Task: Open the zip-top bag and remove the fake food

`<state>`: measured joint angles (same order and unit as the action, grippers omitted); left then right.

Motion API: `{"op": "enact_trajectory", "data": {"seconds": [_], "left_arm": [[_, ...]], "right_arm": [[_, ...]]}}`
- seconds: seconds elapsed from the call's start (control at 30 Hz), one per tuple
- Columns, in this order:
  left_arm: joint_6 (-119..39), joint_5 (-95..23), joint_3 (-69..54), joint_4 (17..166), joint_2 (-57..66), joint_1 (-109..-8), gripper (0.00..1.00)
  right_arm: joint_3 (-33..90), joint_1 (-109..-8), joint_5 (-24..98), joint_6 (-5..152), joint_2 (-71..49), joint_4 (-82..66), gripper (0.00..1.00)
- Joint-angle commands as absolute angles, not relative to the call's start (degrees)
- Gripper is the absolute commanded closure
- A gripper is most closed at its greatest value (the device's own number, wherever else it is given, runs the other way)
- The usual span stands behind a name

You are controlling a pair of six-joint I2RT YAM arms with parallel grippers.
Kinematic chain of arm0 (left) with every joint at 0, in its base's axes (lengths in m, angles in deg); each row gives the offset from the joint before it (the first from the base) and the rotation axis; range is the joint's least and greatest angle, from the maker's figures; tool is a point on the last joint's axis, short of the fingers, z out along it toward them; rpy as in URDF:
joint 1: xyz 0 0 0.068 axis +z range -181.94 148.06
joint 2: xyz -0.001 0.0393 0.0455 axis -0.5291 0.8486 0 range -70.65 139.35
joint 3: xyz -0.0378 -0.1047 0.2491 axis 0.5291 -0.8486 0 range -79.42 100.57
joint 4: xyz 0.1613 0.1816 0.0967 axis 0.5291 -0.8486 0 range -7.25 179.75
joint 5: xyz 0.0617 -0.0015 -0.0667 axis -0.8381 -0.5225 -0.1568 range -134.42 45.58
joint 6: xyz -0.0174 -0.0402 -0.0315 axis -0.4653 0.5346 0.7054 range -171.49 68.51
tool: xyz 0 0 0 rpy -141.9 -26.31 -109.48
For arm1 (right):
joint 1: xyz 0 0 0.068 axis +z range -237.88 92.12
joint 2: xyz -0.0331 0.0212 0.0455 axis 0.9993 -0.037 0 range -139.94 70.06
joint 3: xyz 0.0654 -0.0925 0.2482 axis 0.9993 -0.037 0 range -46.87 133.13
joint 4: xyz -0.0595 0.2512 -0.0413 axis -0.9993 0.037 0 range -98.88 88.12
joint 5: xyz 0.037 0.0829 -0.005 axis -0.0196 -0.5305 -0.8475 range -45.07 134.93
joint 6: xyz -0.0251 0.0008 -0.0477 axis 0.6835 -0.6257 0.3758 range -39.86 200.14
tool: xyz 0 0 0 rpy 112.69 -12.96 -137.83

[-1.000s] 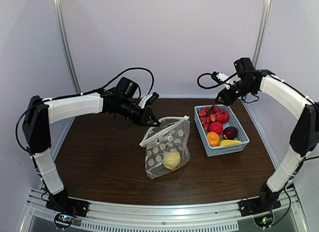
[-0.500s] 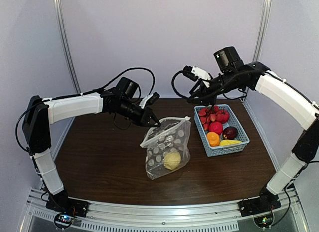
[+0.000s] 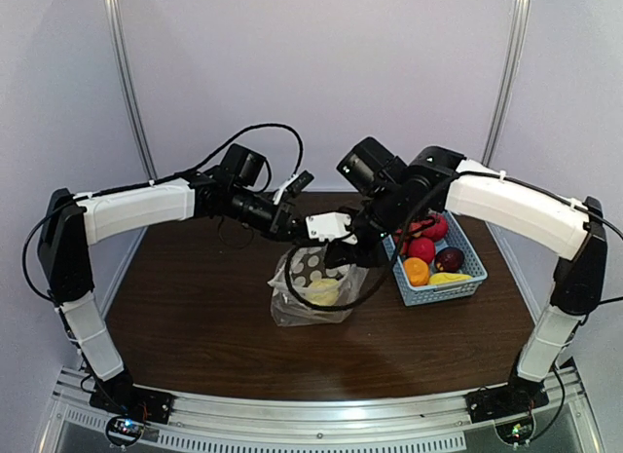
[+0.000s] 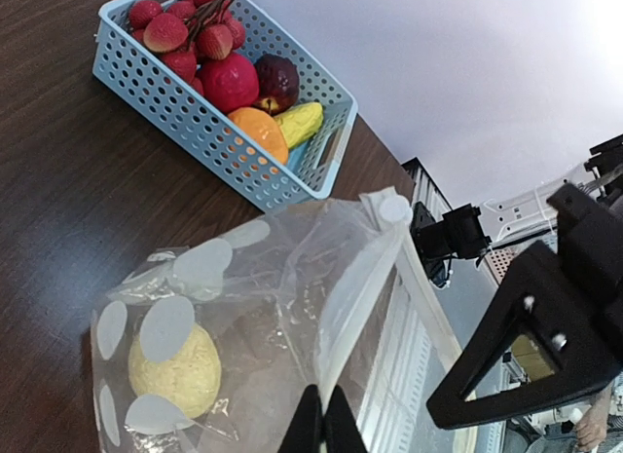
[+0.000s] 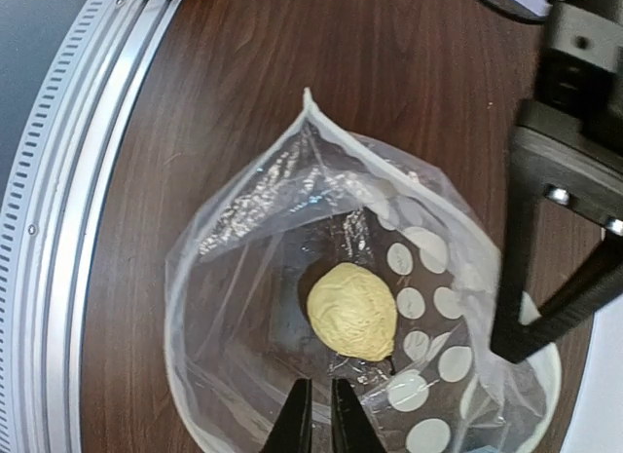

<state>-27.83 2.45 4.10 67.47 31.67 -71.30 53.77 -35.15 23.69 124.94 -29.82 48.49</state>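
Because the left gripper (image 4: 324, 426) is clenched on the rim of the zip-top bag (image 3: 313, 278) and lifts it at 11 o'clock, the mouth gapes under the right gripper (image 5: 319, 414). Bag sits mid-table (image 3: 195, 317). One yellow fake food (image 5: 352, 311) lies on its bottom (more fruit (image 4: 229, 78) fills the blue basket (image 4: 185, 114) at 3 o'clock). Right jaws are nearly together, but whether they pinch the near rim I cannot tell, as the frame edge cuts off their base.
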Motion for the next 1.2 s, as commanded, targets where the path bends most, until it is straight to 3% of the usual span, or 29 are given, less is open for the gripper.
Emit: {"op": "enact_trajectory", "data": {"seconds": [0.0, 0.2, 0.43, 0.7, 0.97, 1.17], "left_arm": [[-26.06, 2.74, 3.7, 69.04, 32.59, -71.05, 1.0], [-26.74, 0.58, 3.41, 68.57, 32.57, -71.05, 1.0], [-26.88, -2.51, 4.55, 65.99, 35.02, -70.1, 1.0], [-26.63, -2.84, 4.5, 65.98, 35.84, -68.24, 1.0], [-26.7, -2.91, 4.47, 65.96, 37.02, -67.47, 1.0], [-26.71, -2.28, 4.43, 66.0, 38.62, -67.1, 1.0]], "right_arm": [[49.92, -32.93, 29.95, 129.79, -30.92, 50.97, 0.91], [46.38, -31.78, 33.72, 129.45, -32.55, 46.96, 0.88], [45.73, -31.54, 35.49, 130.21, -35.35, 42.36, 0.73], [47.83, -31.49, 38.81, 132.08, -41.46, 39.85, 0.66], [46.95, -31.56, 41.04, 133.99, -43.46, 35.78, 0.48], [48.07, -32.54, 42.73, 135.26, -47.08, 32.07, 0.46]]}}
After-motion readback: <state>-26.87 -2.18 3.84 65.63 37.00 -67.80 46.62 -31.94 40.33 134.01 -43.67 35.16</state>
